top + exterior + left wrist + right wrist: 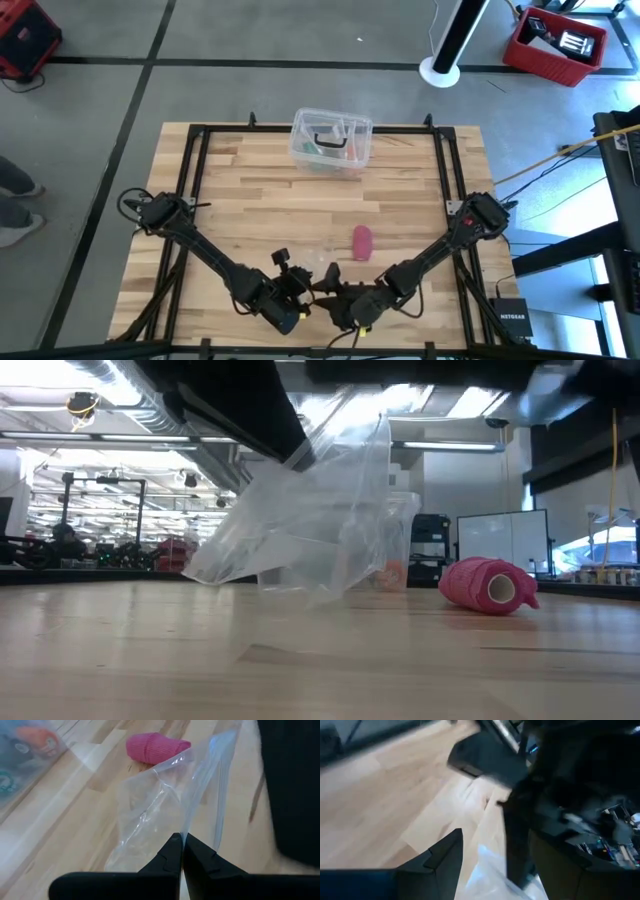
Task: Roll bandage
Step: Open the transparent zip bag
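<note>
Two dark jointed arms, black wedge-shaped fingers (172, 857).

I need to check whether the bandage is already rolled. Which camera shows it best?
The low view: the bandage lies side-on as a stubby roll, its open end visible. The high view shows a small pink blob; the left wrist view shows it partly behind the plastic wrapper; the right wrist view misses it.

The wooden table (230, 190) carries the rolled pink bandage (362, 242) and a clear plastic box (331, 141).
</note>
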